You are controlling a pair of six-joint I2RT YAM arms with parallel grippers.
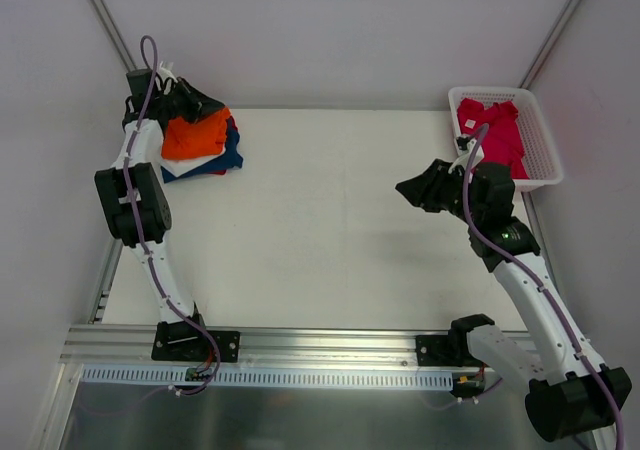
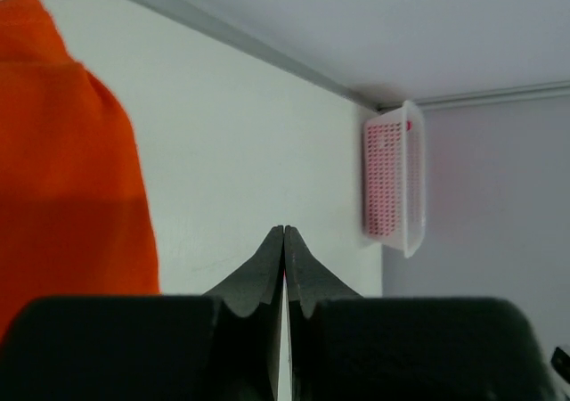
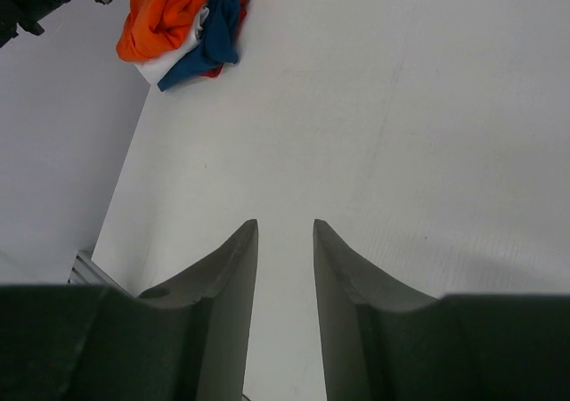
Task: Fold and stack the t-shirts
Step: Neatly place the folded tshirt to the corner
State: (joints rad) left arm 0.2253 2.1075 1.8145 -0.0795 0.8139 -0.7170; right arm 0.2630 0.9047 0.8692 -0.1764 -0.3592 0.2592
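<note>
Far across the desk (image 1: 330, 220) from the white mesh basket (image 1: 545, 142), the left tool (image 2: 283, 232) is clenched empty beside the orange t-shirt (image 1: 195, 135); the right tool (image 3: 284, 225) is released near the basket.

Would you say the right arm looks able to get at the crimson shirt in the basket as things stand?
Probably yes. The crimson shirt lies uncovered in the open-topped basket, just behind the right gripper, whose fingers are apart and empty. The gripper faces away, though, so it must turn first.
</note>
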